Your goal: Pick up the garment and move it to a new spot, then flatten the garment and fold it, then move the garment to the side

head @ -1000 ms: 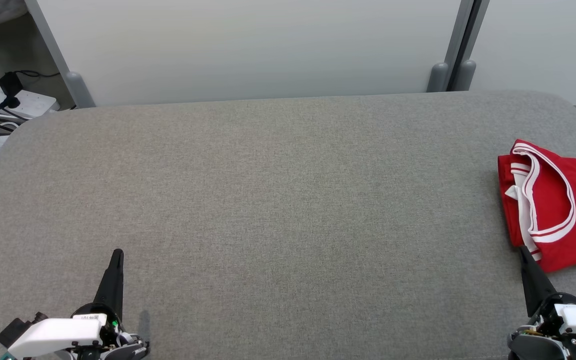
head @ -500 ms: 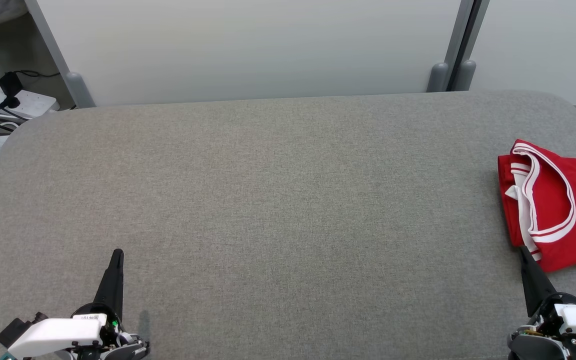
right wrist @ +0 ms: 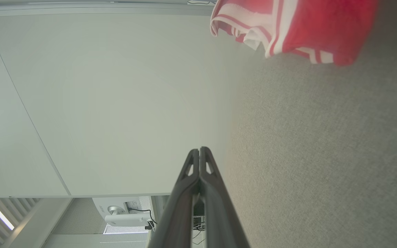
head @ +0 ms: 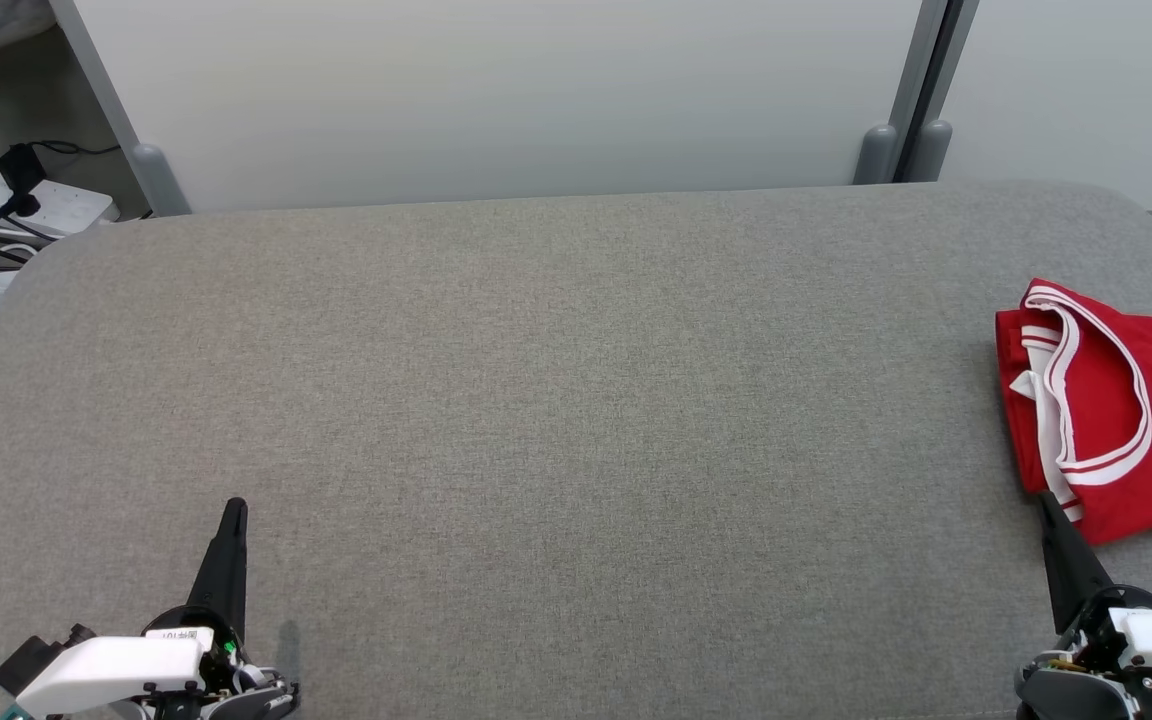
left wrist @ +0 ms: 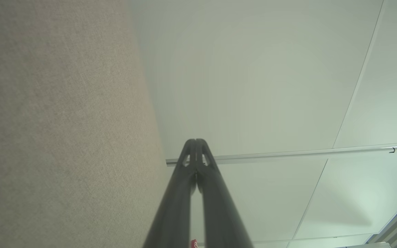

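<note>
Left gripper (head: pixel 234 510) and right gripper (head: pixel 1044 500) sit pressed together, empty; garment (head: pixel 1116 420) looks folded aside, so probably only retreat remains.

The garment (head: pixel 1131 430) is a red top with white striped trim, folded into a loose, rumpled bundle. It lies on the grey counter (head: pixel 576 400) at my far right, its banded opening turned toward the middle, its right part out of sight.
</note>
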Robot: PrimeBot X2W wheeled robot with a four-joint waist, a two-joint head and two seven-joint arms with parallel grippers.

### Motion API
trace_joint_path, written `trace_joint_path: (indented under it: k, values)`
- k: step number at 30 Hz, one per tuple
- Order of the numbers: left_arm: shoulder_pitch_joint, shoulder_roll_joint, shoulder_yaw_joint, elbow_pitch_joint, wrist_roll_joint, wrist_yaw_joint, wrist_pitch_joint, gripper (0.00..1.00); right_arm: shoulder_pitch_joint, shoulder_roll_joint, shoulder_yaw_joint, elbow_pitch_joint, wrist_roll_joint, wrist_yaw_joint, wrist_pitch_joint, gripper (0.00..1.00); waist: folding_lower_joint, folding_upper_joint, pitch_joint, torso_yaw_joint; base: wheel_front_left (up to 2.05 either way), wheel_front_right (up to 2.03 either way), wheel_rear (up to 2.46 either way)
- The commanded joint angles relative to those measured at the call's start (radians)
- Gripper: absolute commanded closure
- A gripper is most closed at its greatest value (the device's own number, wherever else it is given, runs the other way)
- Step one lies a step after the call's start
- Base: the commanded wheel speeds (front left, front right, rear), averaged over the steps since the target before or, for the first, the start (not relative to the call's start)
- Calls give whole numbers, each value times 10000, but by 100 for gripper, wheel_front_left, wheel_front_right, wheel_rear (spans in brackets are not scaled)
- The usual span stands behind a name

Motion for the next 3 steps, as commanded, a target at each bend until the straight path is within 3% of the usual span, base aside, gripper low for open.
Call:
trace_joint_path:
  k: [1, 3]
  values:
    - [-576, 76, 336, -224, -28, -84, 37, 100, -357, -102, 154, -272, 115, 46, 76, 100, 0, -1, 0, 0, 0, 0, 0]
    - [-576, 76, 336, -224, -28, -84, 37, 100, -357, -102, 154, -272, 115, 46, 76, 100, 0, -1, 0, 0, 0, 0, 0]
